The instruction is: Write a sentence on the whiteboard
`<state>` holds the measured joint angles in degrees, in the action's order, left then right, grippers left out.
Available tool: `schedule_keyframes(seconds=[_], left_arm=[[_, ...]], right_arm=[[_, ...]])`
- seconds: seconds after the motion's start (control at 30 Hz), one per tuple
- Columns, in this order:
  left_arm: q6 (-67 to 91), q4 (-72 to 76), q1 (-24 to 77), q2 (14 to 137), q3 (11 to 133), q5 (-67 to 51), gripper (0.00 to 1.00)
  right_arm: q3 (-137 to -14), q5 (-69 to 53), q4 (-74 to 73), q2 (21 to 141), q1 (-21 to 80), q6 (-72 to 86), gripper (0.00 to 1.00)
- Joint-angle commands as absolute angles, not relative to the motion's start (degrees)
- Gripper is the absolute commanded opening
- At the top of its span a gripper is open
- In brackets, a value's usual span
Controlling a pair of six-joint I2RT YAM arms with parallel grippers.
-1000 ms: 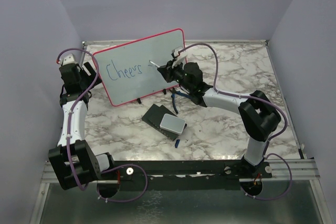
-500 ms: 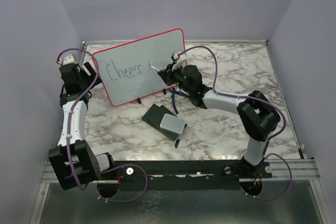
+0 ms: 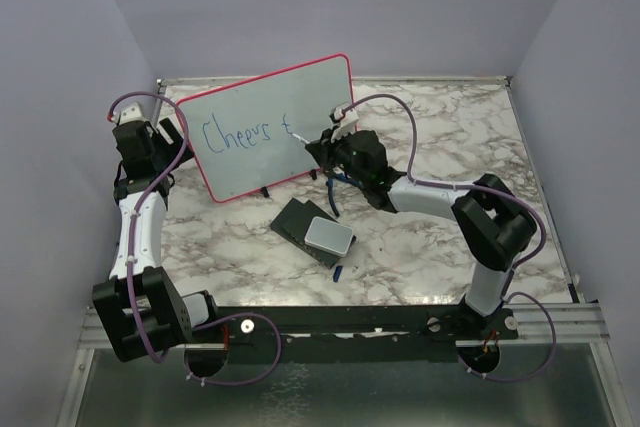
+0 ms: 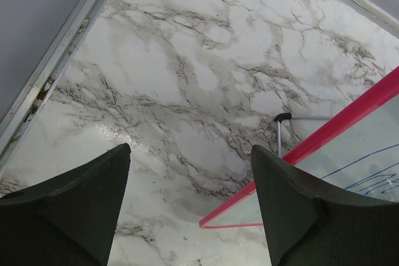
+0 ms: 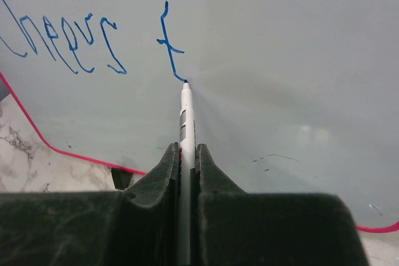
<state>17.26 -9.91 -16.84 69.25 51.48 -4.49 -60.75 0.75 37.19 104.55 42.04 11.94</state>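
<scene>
The whiteboard [image 3: 270, 127] stands tilted on small black feet at the back left of the marble table; its red-framed corner shows in the left wrist view [image 4: 349, 147]. Blue writing [image 3: 238, 134] on it reads "Cheers" followed by a "t"; it also shows in the right wrist view [image 5: 118, 38]. My right gripper [image 5: 186, 149] is shut on a white marker [image 5: 186, 116], whose tip touches the board at the foot of the "t". In the top view that gripper [image 3: 322, 143] is at the board's right side. My left gripper [image 4: 190, 154] is open and empty beside the board's left edge.
A dark block with a grey-white pad [image 3: 328, 234] lies on the table in front of the board. A small blue cap [image 3: 339, 271] lies near it. Metal rails [image 4: 62, 60] edge the table, with purple walls around.
My right gripper has moved the marker from right of "Cheers" onto the board and drawn a "t" after it. The left arm has not moved.
</scene>
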Motion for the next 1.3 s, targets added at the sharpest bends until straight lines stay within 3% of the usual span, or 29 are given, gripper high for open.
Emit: schedule_keyframes(seconds=[0.0,1.27], left_arm=[[16.98,-8.82,-16.08,67.76,50.8,-5.27,0.8],[16.88,-8.89,-16.03,67.68,50.8,-5.32,0.8]], right_arm=[[-59.47,4.11,38.12,101.94,41.95,11.18,0.01],[-64.39,3.64,36.82,104.82,41.84,9.89,0.01]])
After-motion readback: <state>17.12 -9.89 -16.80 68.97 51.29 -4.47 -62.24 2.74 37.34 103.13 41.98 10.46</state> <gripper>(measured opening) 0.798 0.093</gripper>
